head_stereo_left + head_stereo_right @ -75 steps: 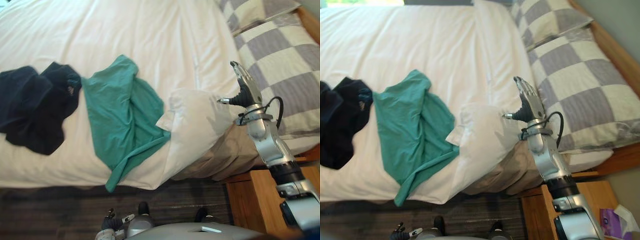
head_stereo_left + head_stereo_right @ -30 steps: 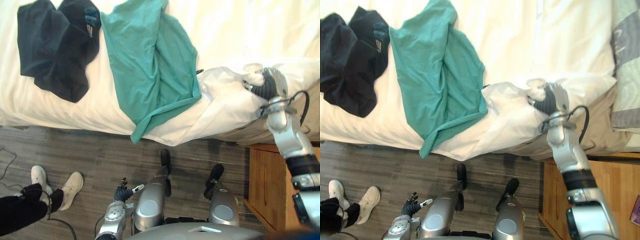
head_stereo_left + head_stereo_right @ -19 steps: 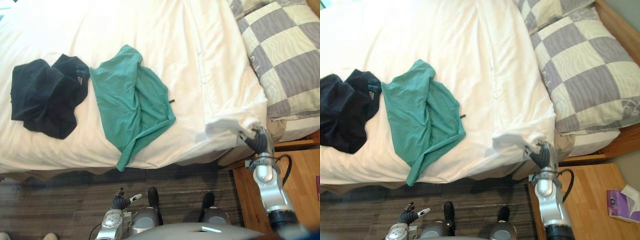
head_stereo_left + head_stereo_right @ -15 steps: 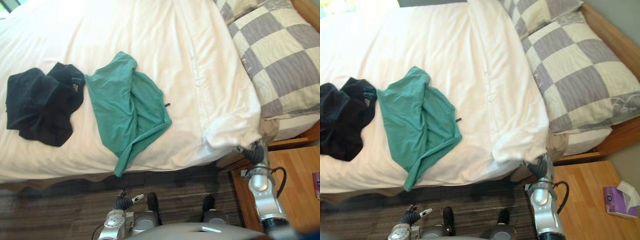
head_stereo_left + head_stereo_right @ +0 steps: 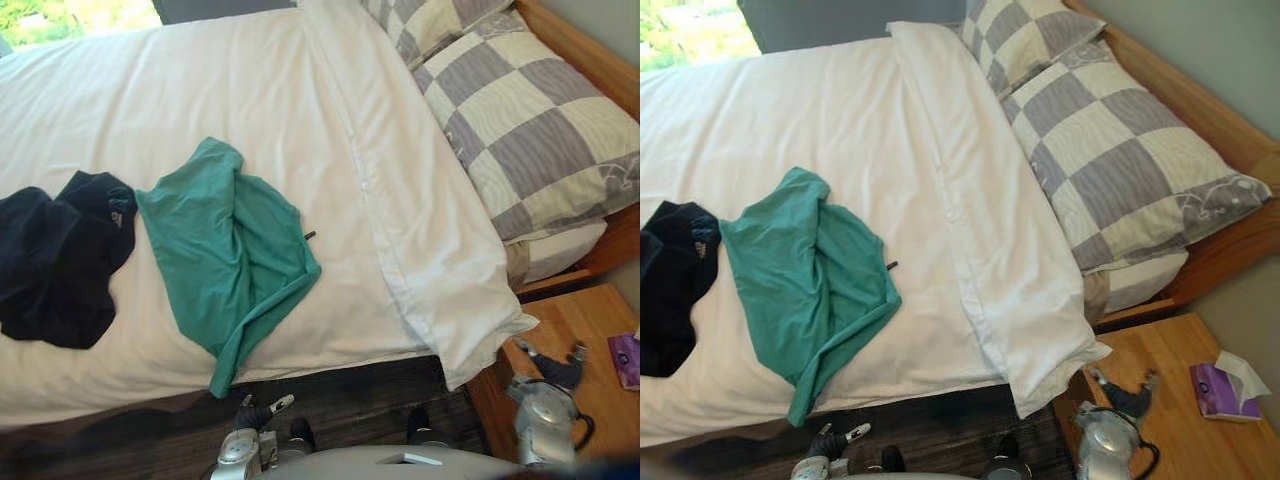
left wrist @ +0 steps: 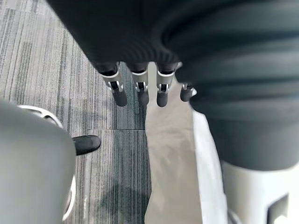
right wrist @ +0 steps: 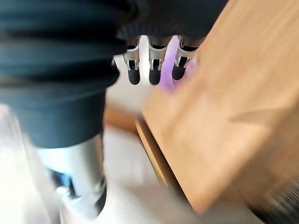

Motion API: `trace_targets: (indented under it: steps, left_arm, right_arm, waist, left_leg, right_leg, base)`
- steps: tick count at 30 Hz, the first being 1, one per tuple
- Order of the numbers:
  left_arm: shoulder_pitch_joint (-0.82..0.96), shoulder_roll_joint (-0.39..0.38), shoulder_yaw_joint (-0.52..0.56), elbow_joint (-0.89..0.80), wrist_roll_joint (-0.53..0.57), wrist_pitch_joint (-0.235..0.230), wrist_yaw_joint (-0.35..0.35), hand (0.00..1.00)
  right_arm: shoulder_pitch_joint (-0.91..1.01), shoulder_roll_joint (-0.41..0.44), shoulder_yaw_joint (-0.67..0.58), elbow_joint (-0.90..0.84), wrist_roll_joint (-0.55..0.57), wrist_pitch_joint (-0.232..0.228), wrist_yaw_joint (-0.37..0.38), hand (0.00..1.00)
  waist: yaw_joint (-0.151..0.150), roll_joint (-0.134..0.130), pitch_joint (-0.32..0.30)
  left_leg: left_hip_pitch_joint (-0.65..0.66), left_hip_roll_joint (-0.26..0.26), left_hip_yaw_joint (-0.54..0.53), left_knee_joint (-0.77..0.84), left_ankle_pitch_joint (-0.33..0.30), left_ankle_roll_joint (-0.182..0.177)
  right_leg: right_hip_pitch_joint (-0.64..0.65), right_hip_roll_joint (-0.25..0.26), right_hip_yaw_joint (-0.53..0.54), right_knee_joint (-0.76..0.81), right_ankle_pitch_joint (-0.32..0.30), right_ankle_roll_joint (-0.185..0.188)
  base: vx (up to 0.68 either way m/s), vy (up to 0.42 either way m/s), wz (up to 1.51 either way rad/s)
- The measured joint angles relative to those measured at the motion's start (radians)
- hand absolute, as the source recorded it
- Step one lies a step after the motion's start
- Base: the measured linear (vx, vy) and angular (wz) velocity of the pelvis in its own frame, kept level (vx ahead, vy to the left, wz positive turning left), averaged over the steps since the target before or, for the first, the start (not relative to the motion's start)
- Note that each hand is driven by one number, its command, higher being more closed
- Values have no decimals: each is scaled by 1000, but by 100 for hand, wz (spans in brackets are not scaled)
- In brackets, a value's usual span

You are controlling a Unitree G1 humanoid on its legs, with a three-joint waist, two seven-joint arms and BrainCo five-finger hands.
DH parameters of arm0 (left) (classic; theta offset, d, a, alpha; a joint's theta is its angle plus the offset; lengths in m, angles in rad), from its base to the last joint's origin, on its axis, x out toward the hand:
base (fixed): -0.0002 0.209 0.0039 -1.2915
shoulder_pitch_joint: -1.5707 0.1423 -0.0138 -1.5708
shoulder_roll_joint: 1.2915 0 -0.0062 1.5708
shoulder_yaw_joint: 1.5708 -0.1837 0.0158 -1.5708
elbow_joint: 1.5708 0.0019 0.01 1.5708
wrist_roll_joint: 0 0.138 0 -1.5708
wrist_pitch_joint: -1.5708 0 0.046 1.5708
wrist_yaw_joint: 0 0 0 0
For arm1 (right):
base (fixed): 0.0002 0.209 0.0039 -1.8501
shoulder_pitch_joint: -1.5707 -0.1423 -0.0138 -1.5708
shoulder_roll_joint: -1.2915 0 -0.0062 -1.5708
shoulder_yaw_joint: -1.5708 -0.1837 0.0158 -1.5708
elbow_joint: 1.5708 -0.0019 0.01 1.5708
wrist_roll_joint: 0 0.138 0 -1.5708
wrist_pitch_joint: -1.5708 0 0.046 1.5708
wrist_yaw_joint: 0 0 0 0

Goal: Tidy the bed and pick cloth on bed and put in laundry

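- Released a moment ago, the duvet (image 5: 440, 290) corner now lies flat over the near right corner of the bed (image 5: 200, 80). The right hand (image 5: 548, 362) has drawn back over the nightstand (image 5: 590, 320), fingers straight and empty.
- Tidying on that side looks done; the clothes are not yet picked up.
- The green cloth (image 5: 225, 250) lies by the bed's near edge. Its long axis runs from mid-bed to that edge, with its narrow tail drooping over.
- The dark cloth (image 5: 55, 255) sits just beside it, at the left edge.
- The left hand (image 5: 255, 412) hangs low, fingers relaxed, holding nothing.
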Motion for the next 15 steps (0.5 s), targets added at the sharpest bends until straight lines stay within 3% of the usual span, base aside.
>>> trace_targets:
  steps: [5, 6, 11, 15]
  left_arm:
    - [24, -7, 13, 0, -5, -2, 0, 0]
    - [26, -7, 12, 0, -6, -1, 0, 0]
    - [24, 7, 0, 0, -6, -1, 1, 0]
    - [17, 32, -43, -12, -7, 1, 6, 0]
  right_arm:
    - [-10, 3, -74, -130, 7, 0, -97, 0]
    - [-14, 3, -74, -147, 7, 0, -103, 100]
    - [-101, 1, -60, -196, 9, -3, -122, 100]
    - [-196, -67, 36, -165, 154, -38, -76, 100]
  waist:
    - [1, -15, -44]
    - [2, -16, -49]
    - [0, -19, -50]
    - [6, -26, -30]
  left_leg:
    - [0, 10, -4, -1, -15, -12]
    - [-1, 12, -8, 0, -15, -12]
    - [-15, 8, -34, 3, -10, -6]
    - [-28, 1, -59, 6, -5, 1]
  right_leg:
    - [-15, -1, -3, 59, -53, 1]
    - [-18, -1, -4, 65, -55, 1]
    - [-25, -1, -20, 70, -58, 0]
    - [-24, -7, -41, 63, -58, -1]
  base:
    - [15, -16, 7]
    - [55, -14, 4]
    - [63, -9, 9]
    - [65, -3, 19]
